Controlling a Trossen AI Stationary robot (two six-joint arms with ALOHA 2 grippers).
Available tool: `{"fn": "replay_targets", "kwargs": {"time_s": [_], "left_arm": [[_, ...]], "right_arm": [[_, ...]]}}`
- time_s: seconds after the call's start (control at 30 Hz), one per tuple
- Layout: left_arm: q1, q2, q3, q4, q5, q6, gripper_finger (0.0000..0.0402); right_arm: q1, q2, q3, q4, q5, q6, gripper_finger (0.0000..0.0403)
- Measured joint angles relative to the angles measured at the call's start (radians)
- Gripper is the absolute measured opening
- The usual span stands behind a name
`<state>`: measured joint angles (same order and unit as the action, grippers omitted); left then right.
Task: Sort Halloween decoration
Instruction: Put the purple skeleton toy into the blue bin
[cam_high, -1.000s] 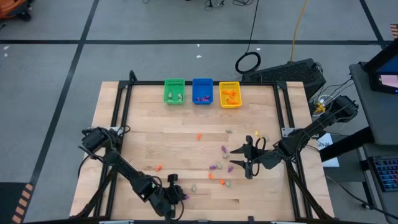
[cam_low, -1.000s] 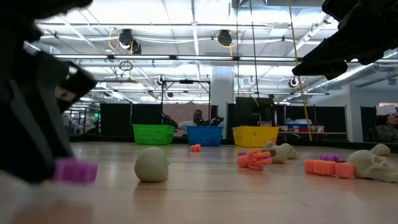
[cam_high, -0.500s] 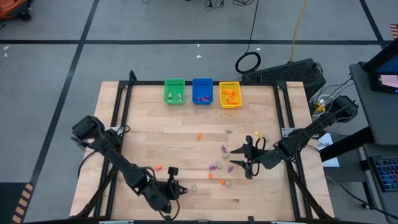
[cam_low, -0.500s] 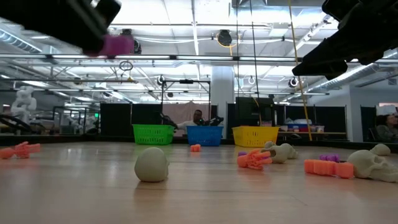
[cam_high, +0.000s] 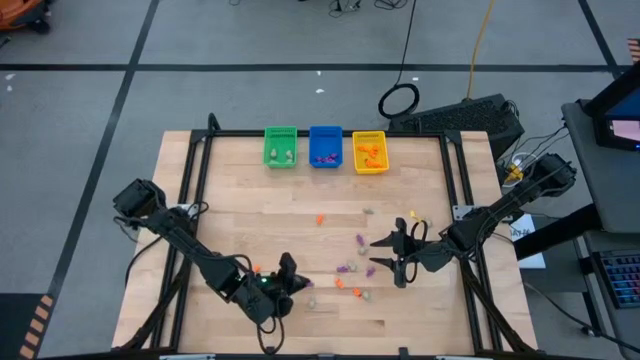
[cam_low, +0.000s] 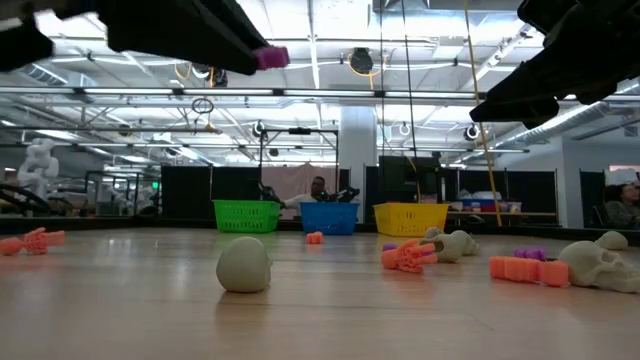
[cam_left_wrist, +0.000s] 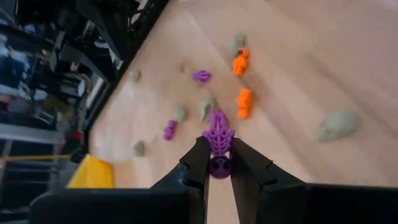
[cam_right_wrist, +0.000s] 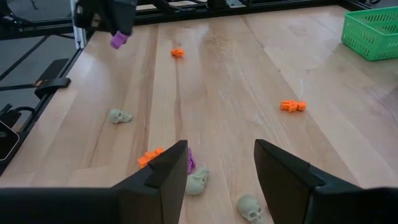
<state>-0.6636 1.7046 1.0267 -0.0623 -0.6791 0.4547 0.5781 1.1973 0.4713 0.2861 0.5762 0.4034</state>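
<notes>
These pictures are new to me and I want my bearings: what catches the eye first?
The left gripper, raised over the table's near edge, is shut on a purple trinket. The green bin, blue bin and yellow bin line the far edge. The right gripper hangs open above scattered skulls.

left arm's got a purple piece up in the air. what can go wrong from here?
1. The left gripper pinches the purple trinket only at one end, so it could slip out in transit.
2. The blue bin sits tight between the green bin and yellow bin, so a slightly off release could mis-sort.
</notes>
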Motion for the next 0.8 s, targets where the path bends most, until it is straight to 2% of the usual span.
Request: {"fn": "replay_targets", "kwargs": {"time_s": [0.2, 0.8], "left_arm": [[0.033, 0.0, 0.0, 0.0, 0.0, 0.132, 0.0045], [0.082, 0.0, 0.0, 0.001, -0.01, 0.136, 0.0045]], "right_arm": [[0.0, 0.0, 0.0, 0.0, 0.0, 0.0, 0.0171], [0.0, 0.058, 0.0, 0.001, 0.002, 0.0, 0.0171]]}}
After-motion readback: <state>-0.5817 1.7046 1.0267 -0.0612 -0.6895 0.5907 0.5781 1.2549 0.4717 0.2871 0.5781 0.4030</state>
